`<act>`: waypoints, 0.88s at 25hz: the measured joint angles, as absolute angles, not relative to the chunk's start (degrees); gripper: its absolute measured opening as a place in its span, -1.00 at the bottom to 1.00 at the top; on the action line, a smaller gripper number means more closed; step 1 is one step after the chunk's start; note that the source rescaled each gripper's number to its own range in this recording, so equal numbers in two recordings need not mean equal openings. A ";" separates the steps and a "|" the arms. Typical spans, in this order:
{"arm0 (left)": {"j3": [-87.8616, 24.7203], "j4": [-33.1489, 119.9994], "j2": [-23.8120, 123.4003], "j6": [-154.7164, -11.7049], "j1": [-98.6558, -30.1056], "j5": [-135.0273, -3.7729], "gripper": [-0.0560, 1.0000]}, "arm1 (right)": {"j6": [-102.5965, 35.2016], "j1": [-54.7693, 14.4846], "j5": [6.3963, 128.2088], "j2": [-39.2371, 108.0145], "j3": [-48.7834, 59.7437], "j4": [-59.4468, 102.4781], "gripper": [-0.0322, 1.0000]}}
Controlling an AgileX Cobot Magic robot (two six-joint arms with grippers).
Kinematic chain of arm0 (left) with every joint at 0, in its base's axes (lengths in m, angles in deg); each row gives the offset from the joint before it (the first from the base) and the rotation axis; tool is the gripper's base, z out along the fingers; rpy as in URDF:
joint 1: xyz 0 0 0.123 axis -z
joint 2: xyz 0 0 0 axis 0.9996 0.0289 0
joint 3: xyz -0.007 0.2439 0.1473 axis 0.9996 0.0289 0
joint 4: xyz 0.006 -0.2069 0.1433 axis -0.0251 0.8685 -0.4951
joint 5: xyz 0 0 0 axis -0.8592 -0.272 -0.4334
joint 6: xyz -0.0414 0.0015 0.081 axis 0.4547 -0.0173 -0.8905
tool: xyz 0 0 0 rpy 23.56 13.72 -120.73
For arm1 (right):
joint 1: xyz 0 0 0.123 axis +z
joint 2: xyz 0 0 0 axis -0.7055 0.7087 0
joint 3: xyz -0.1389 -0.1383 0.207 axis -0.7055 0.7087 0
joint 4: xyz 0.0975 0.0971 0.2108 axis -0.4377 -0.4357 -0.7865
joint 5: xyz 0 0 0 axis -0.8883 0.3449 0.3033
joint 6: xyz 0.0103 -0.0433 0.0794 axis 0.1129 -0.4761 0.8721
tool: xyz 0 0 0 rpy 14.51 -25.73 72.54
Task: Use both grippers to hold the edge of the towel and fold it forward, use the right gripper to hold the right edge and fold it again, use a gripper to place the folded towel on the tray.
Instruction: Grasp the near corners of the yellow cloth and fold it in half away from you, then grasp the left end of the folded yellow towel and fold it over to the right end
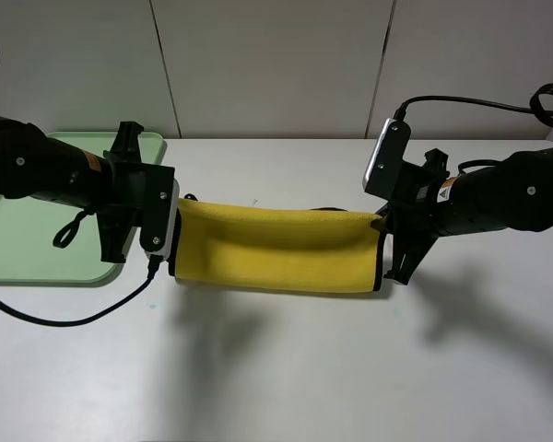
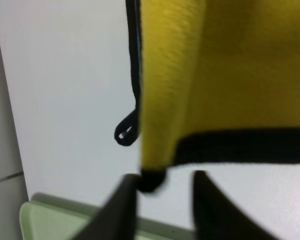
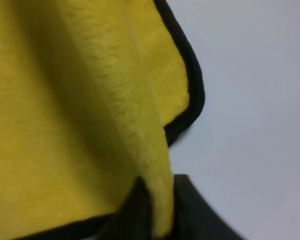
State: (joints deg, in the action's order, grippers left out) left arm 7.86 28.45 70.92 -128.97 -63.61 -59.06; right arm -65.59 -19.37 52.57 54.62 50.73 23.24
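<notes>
The yellow towel [image 1: 276,249] with its black edge hangs stretched and sagging between my two grippers, only its ends lifted off the white table. My left gripper [image 1: 172,230] is opening around the towel's left end. In the left wrist view the black-bound corner [image 2: 152,181] sits between the fingers [image 2: 122,210], with the small black loop [image 2: 125,132] hanging beside it. My right gripper [image 1: 384,230] is shut on the right end. In the right wrist view its fingers [image 3: 137,210] pinch a fold of the yellow cloth [image 3: 90,125]. The pale green tray [image 1: 18,249] lies at the left, under my left arm.
The white table [image 1: 286,368] carries the towel's shadow in front. A black cable [image 1: 64,318] loops from the left gripper over the table beside the tray. A wall stands behind the table's far edge. The tray's rim also shows in the left wrist view [image 2: 45,215].
</notes>
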 joint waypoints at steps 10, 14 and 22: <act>7.86 28.50 70.92 -128.97 -63.61 -59.06 0.97 | -65.59 -19.37 50.35 54.62 50.73 23.24 0.98; 7.86 28.50 70.92 -128.97 -63.61 -59.06 0.99 | -65.59 -19.37 50.10 54.62 50.73 23.24 0.99; 7.86 28.50 70.92 -128.97 -63.61 -59.06 1.00 | -65.59 -19.37 50.03 54.62 50.73 23.24 1.00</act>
State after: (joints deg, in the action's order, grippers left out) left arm 7.86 28.50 70.92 -128.97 -63.61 -59.06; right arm -65.59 -19.37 50.03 54.62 50.73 23.24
